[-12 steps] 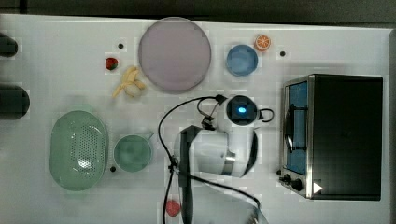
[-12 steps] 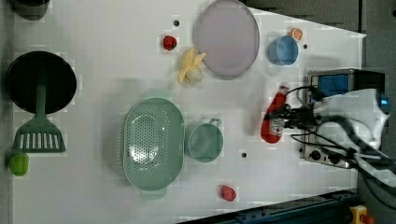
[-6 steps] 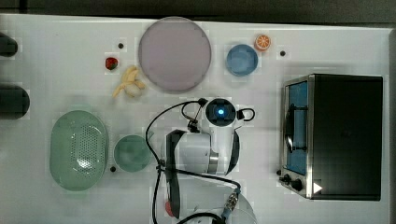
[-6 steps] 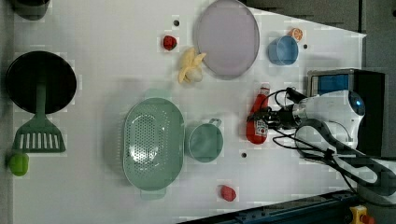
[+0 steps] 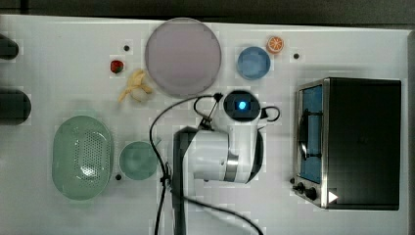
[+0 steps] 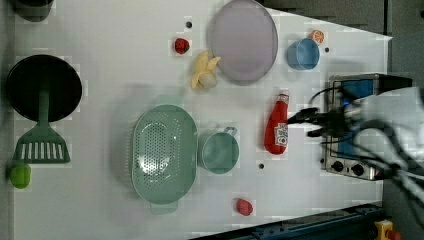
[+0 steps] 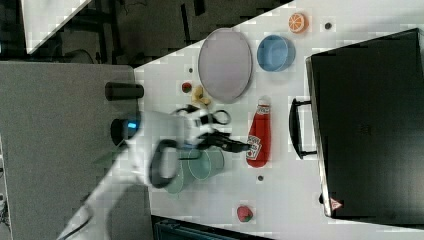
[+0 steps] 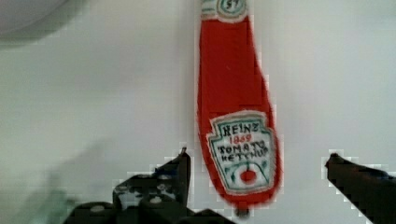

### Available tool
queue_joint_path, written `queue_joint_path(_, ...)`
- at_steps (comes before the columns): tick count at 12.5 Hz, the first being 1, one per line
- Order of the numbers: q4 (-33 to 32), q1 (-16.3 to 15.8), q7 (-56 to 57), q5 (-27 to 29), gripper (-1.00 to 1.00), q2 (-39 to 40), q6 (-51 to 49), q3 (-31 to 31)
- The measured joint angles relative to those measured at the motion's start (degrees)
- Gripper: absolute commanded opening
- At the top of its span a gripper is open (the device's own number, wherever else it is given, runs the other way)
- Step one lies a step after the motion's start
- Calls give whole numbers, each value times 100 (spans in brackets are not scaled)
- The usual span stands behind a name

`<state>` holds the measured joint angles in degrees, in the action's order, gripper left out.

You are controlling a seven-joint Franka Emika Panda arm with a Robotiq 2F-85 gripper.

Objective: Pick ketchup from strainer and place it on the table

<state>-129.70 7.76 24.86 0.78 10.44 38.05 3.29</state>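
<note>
The ketchup (image 6: 277, 125) lies flat on the white table (image 6: 100, 75), cap toward the grey plate, between the green cup (image 6: 218, 152) and the toaster oven. It also shows in the right view (image 7: 259, 132) and the wrist view (image 8: 238, 116). My gripper (image 8: 259, 168) is open, its dark fingers (image 8: 180, 168) standing off either side of the bottle's base end with gaps. In the left view the gripper (image 6: 306, 122) hangs just right of the bottle. The mint-green strainer (image 5: 82, 156) (image 6: 162, 152) holds nothing. In the top view my arm covers the ketchup.
The grey plate (image 5: 182, 56), blue bowl (image 5: 253, 62), orange slice (image 5: 275, 44), banana (image 5: 134, 87) and a strawberry (image 5: 116, 66) lie at the back. The toaster oven (image 5: 352, 142) fills the top view's right. A black pan (image 6: 42, 90) and green spatula (image 6: 40, 145) sit at the left view's left.
The ketchup was carried toward the left view's left and set down on the table. The gripper opened, let it go, and drew back toward the left view's right.
</note>
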Motion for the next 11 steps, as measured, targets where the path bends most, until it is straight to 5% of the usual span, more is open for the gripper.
queue_joint_path(3,1164,13,-366,-25,100,-766,-1511,22)
queue_joint_path(8,2893,-13,-978,-27,100,-1309,-2616,69)
queue_joint_path(11,3206,-41,-1123,0,100,-1369,-2938,70)
